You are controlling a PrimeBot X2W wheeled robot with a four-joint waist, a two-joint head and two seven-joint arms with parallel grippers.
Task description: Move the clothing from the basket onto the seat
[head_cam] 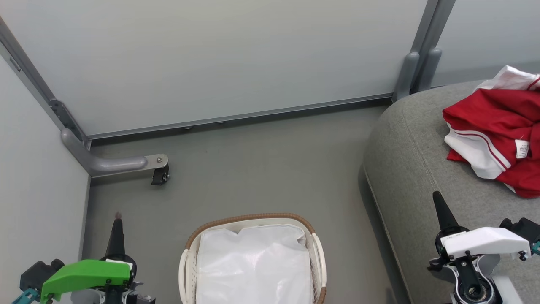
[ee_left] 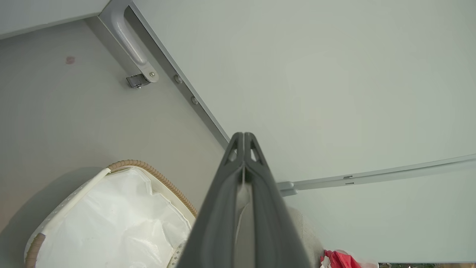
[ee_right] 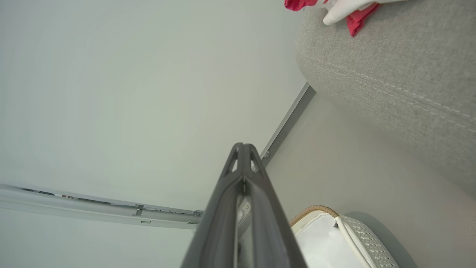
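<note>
Clothing (head_cam: 498, 122) is up on the seat (head_cam: 413, 169), basket (head_cam: 249, 218) down by me.

Nearest, my left gripper (head_cam: 117, 217) and right gripper (head_cam: 436, 196) are both pinched tight, gripping nothing. Between them the basket holds its white liner (head_cam: 253, 261). Further right the red-and-white bundle lies crumpled on the grey cushion, with the pale wall panel (head_cam: 219, 55) behind.

Clothing (head_cam: 493, 118) and basket (head_cam: 249, 218) partly beyond the view's edges.

The red-and-white clothing (head_cam: 500, 118) is heaped, crumpled, on the grey seat (head_cam: 413, 169). The white basket (head_cam: 249, 218), brown-rimmed, is stood upright on the floor (head_cam: 261, 160) near the seat, its white liner (head_cam: 253, 266) seen inside.
</note>
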